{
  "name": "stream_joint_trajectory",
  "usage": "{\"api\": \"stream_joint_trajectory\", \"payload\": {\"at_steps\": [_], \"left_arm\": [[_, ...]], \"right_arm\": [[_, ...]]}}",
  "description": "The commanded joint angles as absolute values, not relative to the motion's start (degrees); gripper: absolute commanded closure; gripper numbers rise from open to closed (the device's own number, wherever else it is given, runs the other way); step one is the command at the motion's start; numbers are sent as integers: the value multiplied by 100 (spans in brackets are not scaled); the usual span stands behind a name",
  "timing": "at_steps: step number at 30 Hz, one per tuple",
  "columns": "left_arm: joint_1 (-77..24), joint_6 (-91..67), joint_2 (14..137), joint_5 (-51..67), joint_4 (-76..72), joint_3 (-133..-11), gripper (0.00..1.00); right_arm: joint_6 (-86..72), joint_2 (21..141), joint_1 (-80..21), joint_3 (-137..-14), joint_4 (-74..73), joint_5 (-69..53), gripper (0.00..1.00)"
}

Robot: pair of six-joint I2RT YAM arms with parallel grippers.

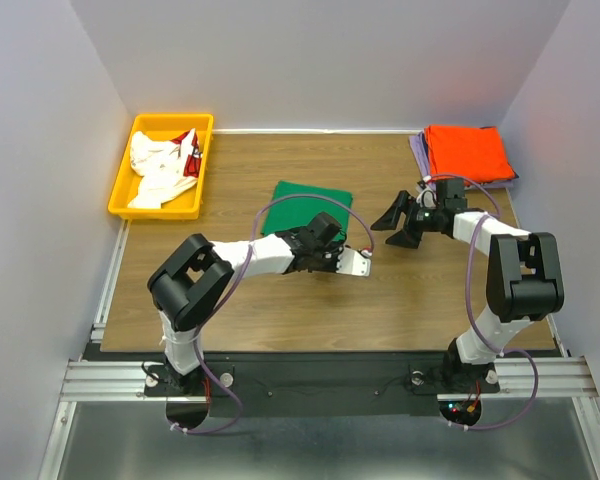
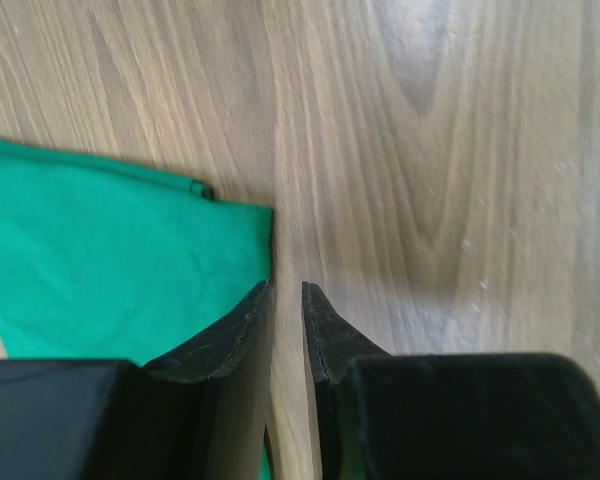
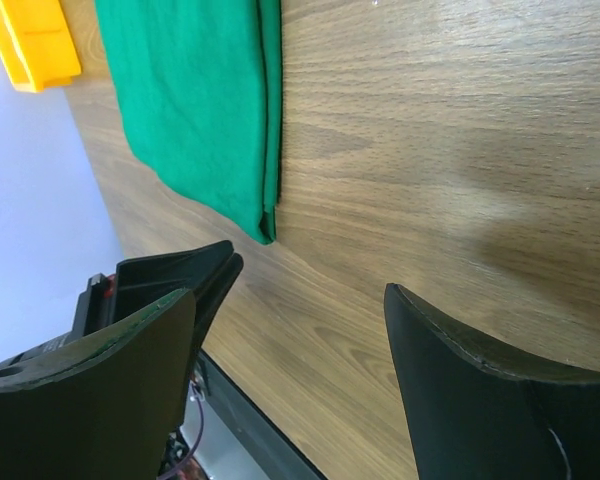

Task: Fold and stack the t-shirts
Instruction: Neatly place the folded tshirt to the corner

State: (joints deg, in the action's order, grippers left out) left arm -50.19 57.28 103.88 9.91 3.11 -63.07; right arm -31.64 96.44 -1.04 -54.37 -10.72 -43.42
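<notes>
A folded bright green t-shirt (image 1: 305, 205) (image 2: 110, 260) (image 3: 200, 110) lies mid-table. My left gripper (image 1: 361, 260) (image 2: 286, 288) is low at its near right corner. Its jaws stand a narrow gap apart with bare wood showing between them. One fingertip (image 2: 250, 310) rests at the cloth's edge. My right gripper (image 1: 404, 216) (image 3: 311, 275) hovers wide open and empty over bare wood to the right of the green shirt. A folded orange t-shirt (image 1: 467, 150) lies on a lavender one (image 1: 417, 152) at the back right. White and red t-shirts (image 1: 162, 165) lie crumpled in the bin.
The yellow plastic bin (image 1: 120, 195) (image 3: 35, 40) stands at the back left corner. White walls close in the wooden table (image 1: 400, 300) on three sides. A metal rail (image 1: 330, 378) runs along the near edge by the arm bases.
</notes>
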Motion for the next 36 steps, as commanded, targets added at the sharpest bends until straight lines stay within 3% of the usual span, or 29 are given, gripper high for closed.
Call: {"api": "stream_joint_trajectory", "payload": {"at_steps": [1,17,19,22,25,36], "left_arm": [[-5054,5845,10503,1055,26,-6557,70],[-5045,6108,11056,677,-545,-6539,67],[-5036,6143,11100,668,-536,-6548,73],[-4966,6065,11162,703,-510,-6670,100],[-4913,5750,11075,1036,-308,-6942,100],[-4860,4588,10916,1810,158,-7839,100]], "right_arm": [[-3234,9589,-53,-5370,-993,-4184,18],[-3401,9545,-35,-5185,-914,-4025,12],[-3401,9571,-26,-5220,-914,-4069,12],[-3419,9580,-26,-5221,-896,-4078,12],[-3497,9510,-26,-5098,-783,-3851,0],[-5605,10081,-26,-4449,2235,-3885,0]]}}
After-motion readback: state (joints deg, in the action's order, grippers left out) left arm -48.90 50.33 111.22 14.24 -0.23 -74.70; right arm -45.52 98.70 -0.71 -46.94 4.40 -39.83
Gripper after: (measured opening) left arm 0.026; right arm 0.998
